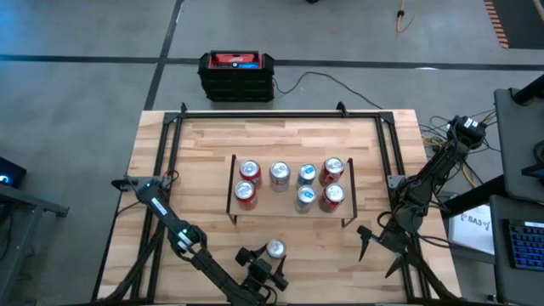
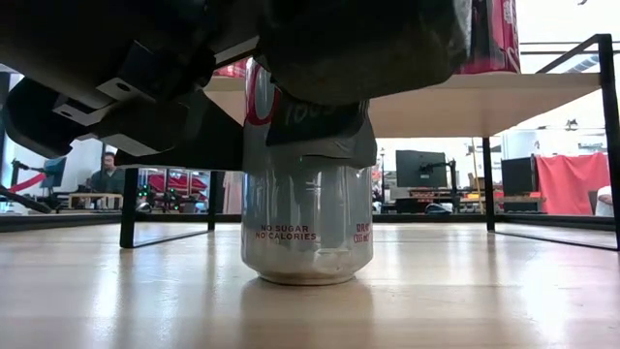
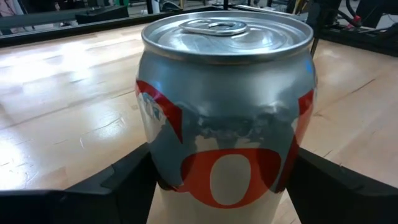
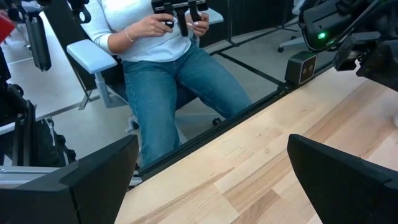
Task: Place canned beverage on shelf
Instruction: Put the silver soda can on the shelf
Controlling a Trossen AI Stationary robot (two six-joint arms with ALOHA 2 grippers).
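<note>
Left pincer [image 1: 270,265] astride a silver can [image 1: 275,249] near the tabletop's [image 1: 204,153] front edge, grip not clear; right pincer [image 1: 379,252] open by the right edge.

A silver soda can [image 3: 227,106] with red lettering stands upright on the light-wood tabletop [image 3: 68,99], pull tab unopened. The left gripper [image 3: 224,186] brackets it, one dark finger [image 3: 118,180] at each side, apparently touching the can's middle.
</note>
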